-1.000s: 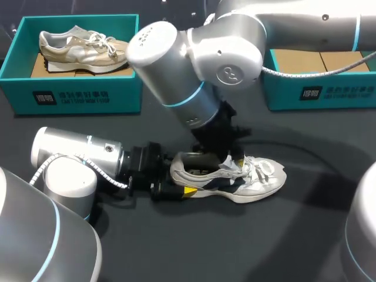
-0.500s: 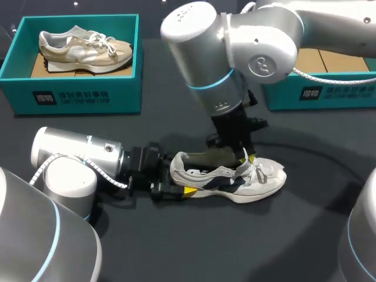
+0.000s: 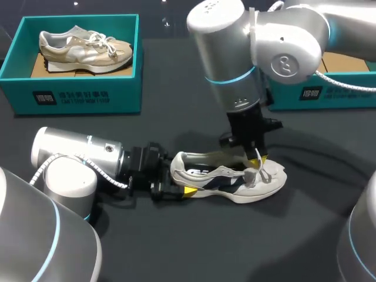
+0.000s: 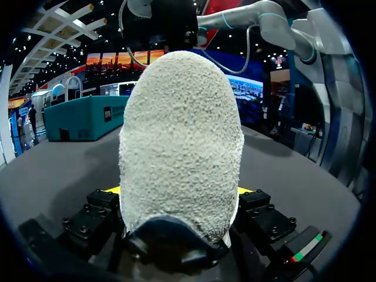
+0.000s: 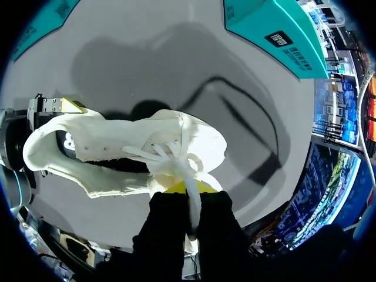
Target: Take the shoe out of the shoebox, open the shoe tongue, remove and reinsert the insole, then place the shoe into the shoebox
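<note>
Teal shoebox (image 3: 76,94) behind | left pincer (image 3: 176,185) clamps shoe (image 3: 261,182) heel | right pincer (image 5: 188,189) clamps tongue (image 5: 190,198)

White-navy shoe (image 3: 229,180) upright, toe pointing right.

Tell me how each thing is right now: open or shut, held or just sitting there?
white shoe, upright on the table, held at the heel.
tongue, pinched.
left gripper, fingers shut on the white shoe's heel.
right gripper, fingers shut on the tongue.
left shoebox, open.
tan shoe, sitting inside the left shoebox.
right shoebox, open, no shoe showing.
</note>
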